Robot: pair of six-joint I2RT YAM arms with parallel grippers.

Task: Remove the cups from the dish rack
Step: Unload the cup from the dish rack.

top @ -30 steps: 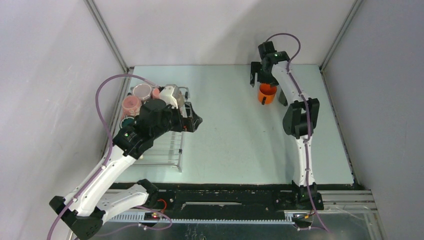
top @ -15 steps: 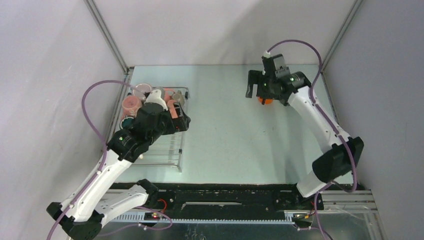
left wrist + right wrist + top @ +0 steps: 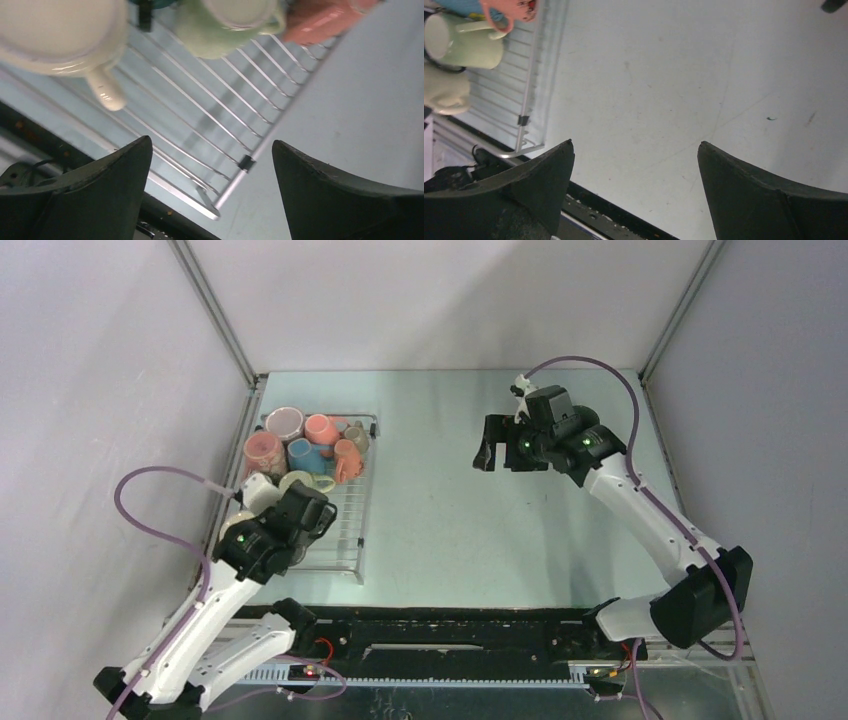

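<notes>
Both pairs of jaws stand wide apart, and we see nothing held in either. Our left gripper (image 3: 211, 143) hangs over the bare near bars of the dish rack (image 3: 220, 125). The cups (image 3: 305, 450) are bunched at its far end, beyond the fingertips (a cream cup (image 3: 55, 30) and a pale green cup (image 3: 220, 30) nearest). Our right gripper (image 3: 635, 144) hovers over the table (image 3: 674, 75), well apart from the rack.

Robot lab test cell: bare grey panel walls (image 3: 100, 390), aluminium frame posts (image 3: 215, 315), counter (image 3: 450, 520), left arm (image 3: 215, 590), right arm (image 3: 640, 505) bolted to black rail (image 3: 460, 625).
</notes>
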